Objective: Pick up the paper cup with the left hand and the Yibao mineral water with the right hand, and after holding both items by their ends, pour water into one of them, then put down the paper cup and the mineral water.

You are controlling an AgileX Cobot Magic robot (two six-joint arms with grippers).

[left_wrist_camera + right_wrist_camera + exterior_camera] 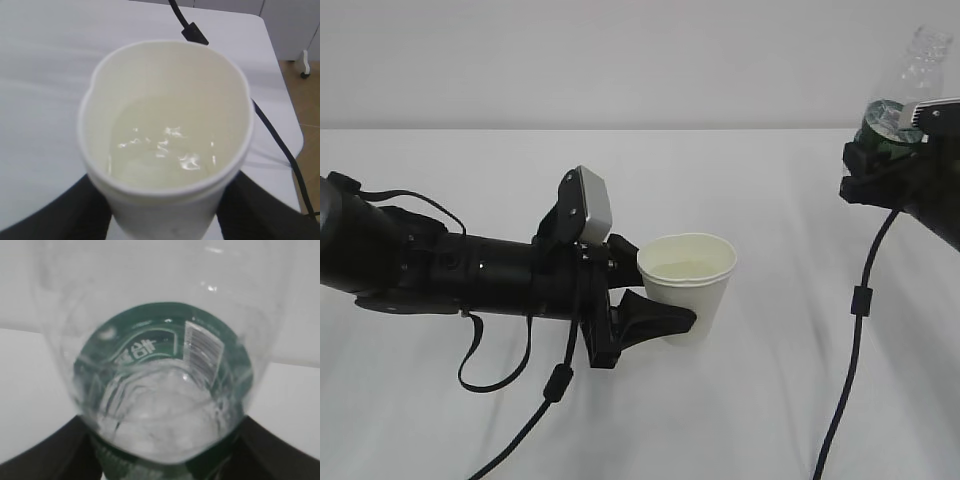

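Item: paper cup [688, 285], upright, water inside, clamped low in our left hand [650, 305], jaws round it, to keep level; Yibao mineral water [910, 85], far right, pinched at label by our right hand [880, 150], well apart from cup

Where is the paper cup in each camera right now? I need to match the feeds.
Exterior view: paper cup just right of centre, gripped by the left hand.
Left wrist view: fills the picture, water inside, seen from above.
Right wrist view: not in it.
Shared landmark: white table.
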